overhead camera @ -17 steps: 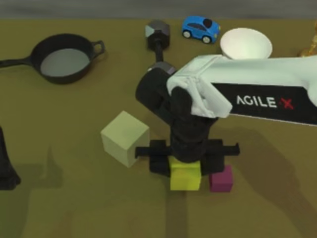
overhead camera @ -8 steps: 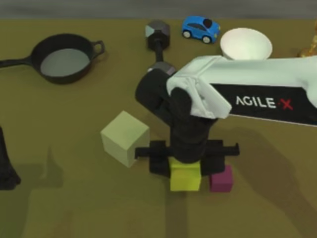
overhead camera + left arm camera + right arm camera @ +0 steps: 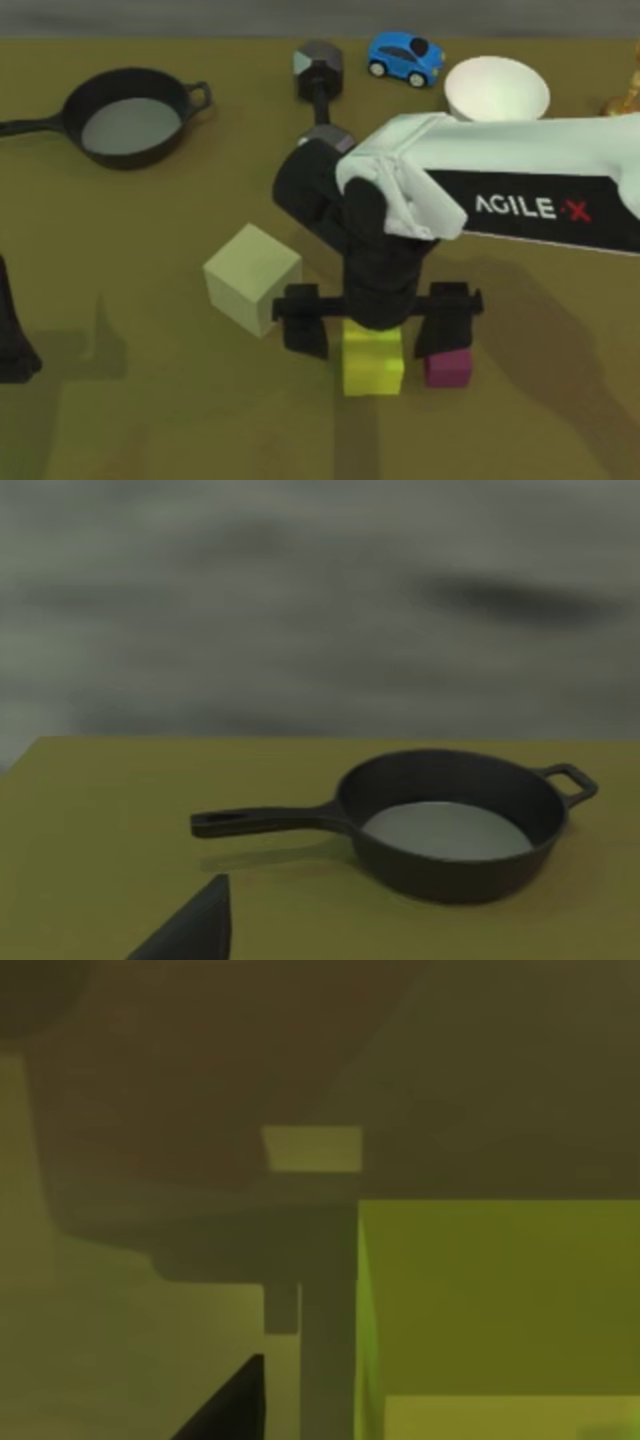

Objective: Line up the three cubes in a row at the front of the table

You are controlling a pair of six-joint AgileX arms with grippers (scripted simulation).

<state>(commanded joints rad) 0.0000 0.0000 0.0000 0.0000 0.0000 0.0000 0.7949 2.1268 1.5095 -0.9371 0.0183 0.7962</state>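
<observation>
Three cubes sit on the olive-brown table [image 3: 150,420]. The large pale yellow-green cube [image 3: 252,277] stands left of centre. The bright yellow cube [image 3: 373,362] rests nearer the front, with the small magenta cube [image 3: 447,367] just to its right. My right gripper [image 3: 374,340] hangs over the yellow cube, open, its fingers spread on either side and clear of it. In the right wrist view the yellow cube [image 3: 500,1310] fills one side, with one dark fingertip [image 3: 235,1405] apart from it. My left gripper [image 3: 12,345] is parked at the table's left edge, open.
A black skillet [image 3: 128,117] lies at the back left, also seen in the left wrist view as the skillet [image 3: 450,825]. A dumbbell [image 3: 318,85], a blue toy car [image 3: 404,57] and a white bowl [image 3: 497,90] line the back edge. The right arm [image 3: 520,195] spans the right side.
The right gripper's fingers have spread apart and let go of the yellow cube, which stays on the table beside the magenta cube. The left arm has not moved.
</observation>
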